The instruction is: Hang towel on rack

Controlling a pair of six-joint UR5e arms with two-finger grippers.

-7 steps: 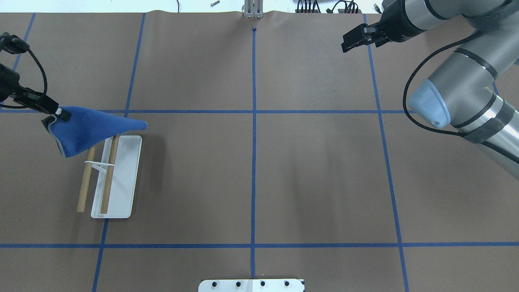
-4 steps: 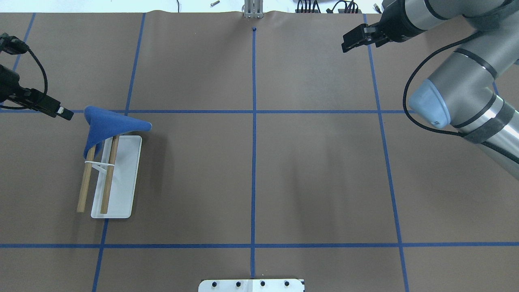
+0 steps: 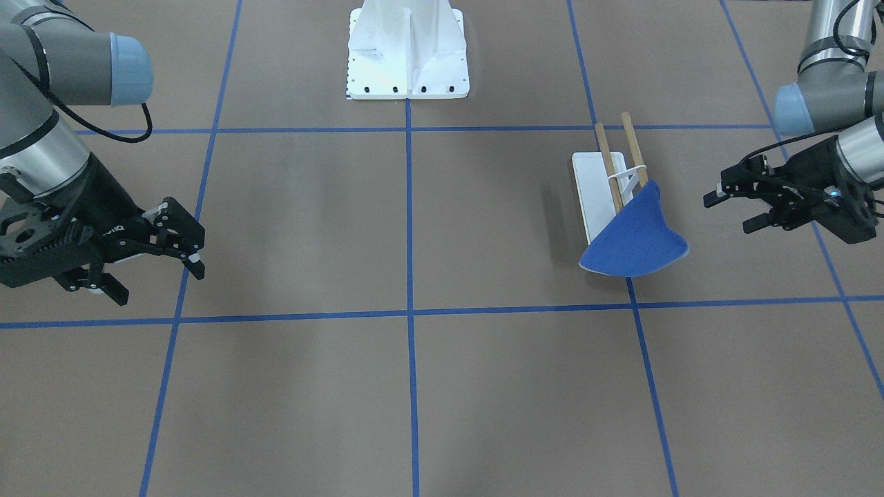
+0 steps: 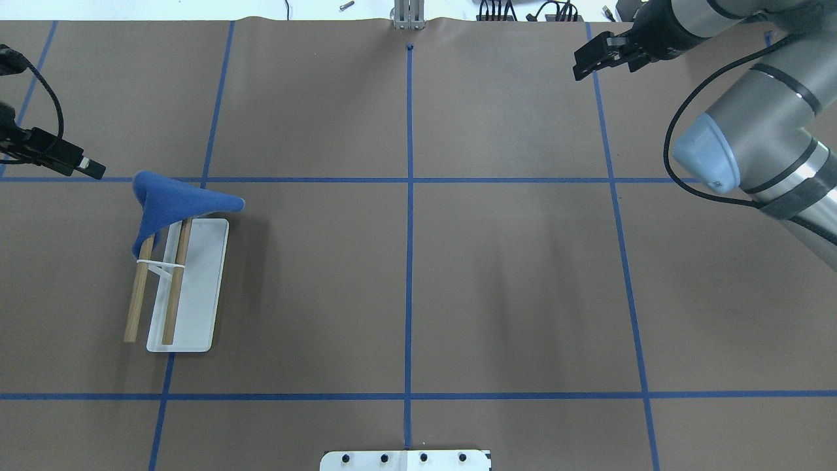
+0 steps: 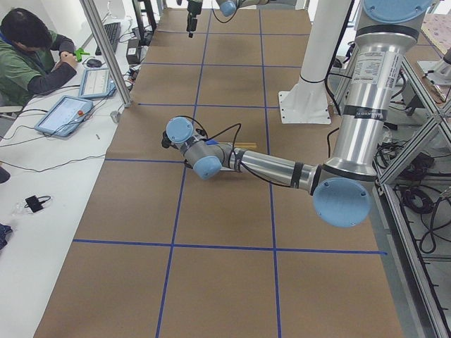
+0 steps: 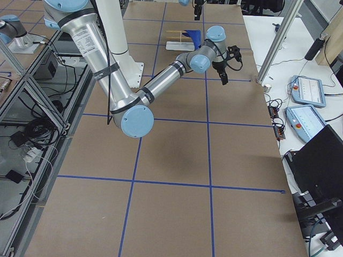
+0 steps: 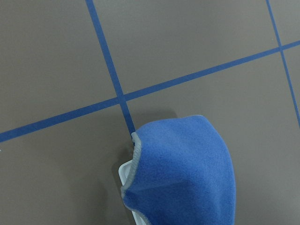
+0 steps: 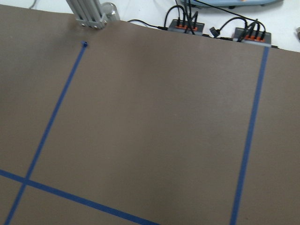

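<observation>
The blue towel (image 4: pixel 171 201) lies bunched over the far ends of the rack's two wooden bars (image 4: pixel 138 294), with one corner hanging down on the left. It also shows in the front view (image 3: pixel 635 236) and in the left wrist view (image 7: pixel 187 173). The rack's white base (image 4: pixel 199 294) stands left of the table's middle. My left gripper (image 4: pixel 91 169) is open and empty, a short way left of the towel and apart from it; it also shows in the front view (image 3: pixel 731 210). My right gripper (image 4: pixel 584 65) is open and empty at the far right, also in the front view (image 3: pixel 162 284).
The white robot pedestal (image 3: pixel 407 55) stands at the near edge of the table. Blue tape lines divide the brown table cover. A metal post (image 4: pixel 407 16) and cables sit at the far edge. An operator (image 5: pixel 28 56) sits at a side table.
My left gripper has let go of the towel and drawn back to the left. The towel has dropped onto the far end of the rack's bars. My right gripper has shifted slightly right.
</observation>
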